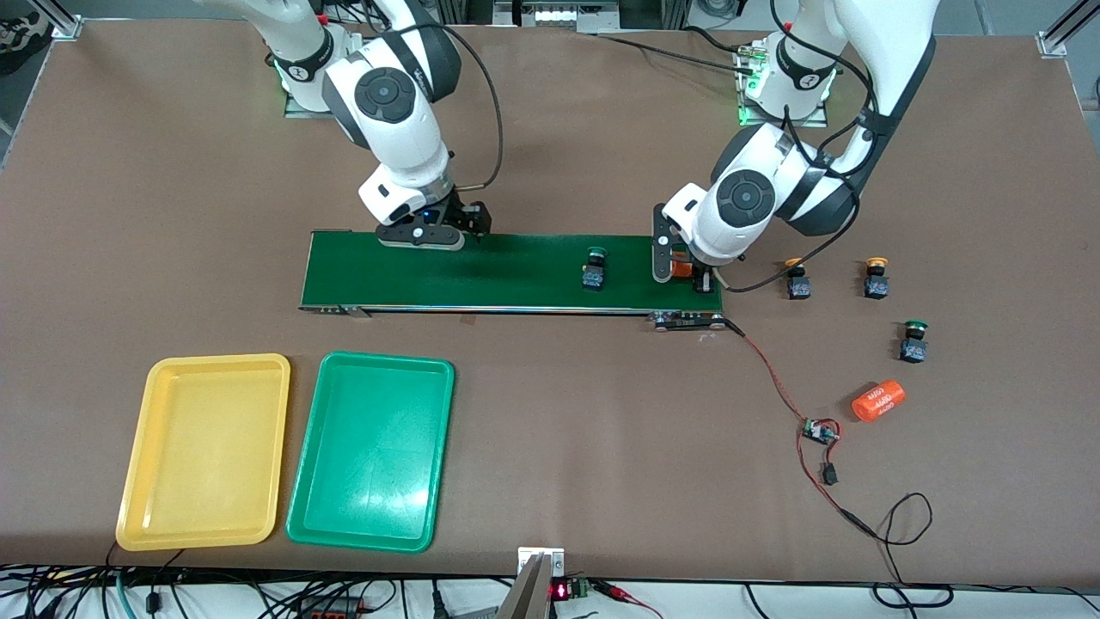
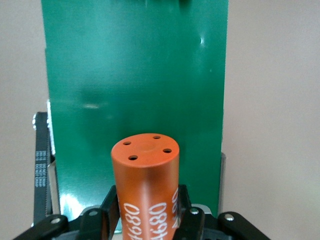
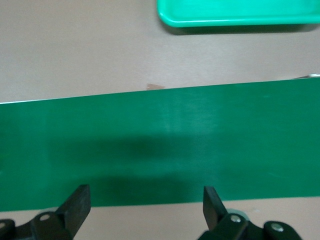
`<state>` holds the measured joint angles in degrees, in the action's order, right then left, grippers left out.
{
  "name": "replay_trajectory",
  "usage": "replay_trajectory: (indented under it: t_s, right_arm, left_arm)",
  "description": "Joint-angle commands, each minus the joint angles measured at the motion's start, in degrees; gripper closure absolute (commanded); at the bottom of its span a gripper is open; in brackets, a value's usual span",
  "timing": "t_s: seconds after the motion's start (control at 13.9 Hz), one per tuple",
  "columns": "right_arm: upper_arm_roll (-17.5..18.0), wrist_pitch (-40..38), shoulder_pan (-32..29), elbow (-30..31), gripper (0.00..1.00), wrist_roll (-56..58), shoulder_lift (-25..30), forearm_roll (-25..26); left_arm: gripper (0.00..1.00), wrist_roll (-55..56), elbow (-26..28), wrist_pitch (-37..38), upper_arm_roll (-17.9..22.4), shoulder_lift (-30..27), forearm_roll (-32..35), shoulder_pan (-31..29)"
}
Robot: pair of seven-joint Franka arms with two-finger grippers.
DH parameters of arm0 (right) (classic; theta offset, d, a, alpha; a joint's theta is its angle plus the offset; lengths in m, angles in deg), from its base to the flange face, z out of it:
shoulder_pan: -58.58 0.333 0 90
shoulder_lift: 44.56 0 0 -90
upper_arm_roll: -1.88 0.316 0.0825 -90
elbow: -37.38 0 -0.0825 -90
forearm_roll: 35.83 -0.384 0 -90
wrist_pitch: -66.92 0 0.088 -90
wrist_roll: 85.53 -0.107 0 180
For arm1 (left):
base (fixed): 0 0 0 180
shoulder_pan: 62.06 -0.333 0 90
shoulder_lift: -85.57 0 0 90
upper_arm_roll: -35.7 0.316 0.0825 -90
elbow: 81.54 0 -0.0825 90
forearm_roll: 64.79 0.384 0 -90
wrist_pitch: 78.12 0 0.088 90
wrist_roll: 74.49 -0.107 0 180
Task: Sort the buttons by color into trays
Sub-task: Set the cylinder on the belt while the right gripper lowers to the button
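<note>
Nearest to the front camera I see the yellow tray (image 1: 204, 452) and the green tray (image 1: 370, 450) side by side on the tabletop (image 1: 601, 447), and both hold nothing, so I judge that no button is sorted yet. Farther up, toward the left arm's end, an orange 4680 cylinder (image 1: 878, 401) lies on its side, then a green-capped button (image 1: 913, 340), then two yellow-capped buttons (image 1: 797, 281) (image 1: 876, 278). The other green-capped button (image 1: 594, 267) stands on the dark-green conveyor belt (image 1: 481, 271). My left tool (image 1: 683, 273) is over the belt's end and grips a second orange 4680 cylinder (image 2: 146, 187), not a button. My right tool (image 1: 434, 228) waits over the belt's other end with its fingers (image 3: 75, 206) apart and holding nothing. All four buttons are left to sort.
</note>
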<state>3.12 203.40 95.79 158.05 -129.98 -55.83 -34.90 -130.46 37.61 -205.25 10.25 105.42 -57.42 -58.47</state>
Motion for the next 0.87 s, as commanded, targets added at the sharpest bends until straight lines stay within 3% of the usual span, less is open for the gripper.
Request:
replay_trajectory:
  t_s: [0.0, 0.29, 0.51, 0.79]
  right_arm:
    - [-0.28, 4.74, 1.55, -1.23, 0.0, -2.48, -4.1, 0.57]
    - [-0.28, 5.11, 1.64, -1.93, 0.0, -2.39, -5.34, 0.74]
    - [-0.36, 5.02, 1.46, -1.93, 0.0, -2.48, -5.25, 0.74]
    - [-0.36, 5.11, 1.46, -2.02, 0.0, -2.4, -5.34, 0.74]
  left_arm:
    - [0.0, -0.46, -1.29, -0.04, 0.22, 0.8, 1.15, 0.54]
    - [0.0, -1.16, -1.99, 0.13, 1.27, -3.32, 0.46, -0.34]
    - [0.0, -1.16, -2.7, 0.13, 8.11, -5.26, -4.53, -1.48]
    - [0.0, -0.82, -2.61, 1.36, 15.24, -6.05, -4.91, -2.53]
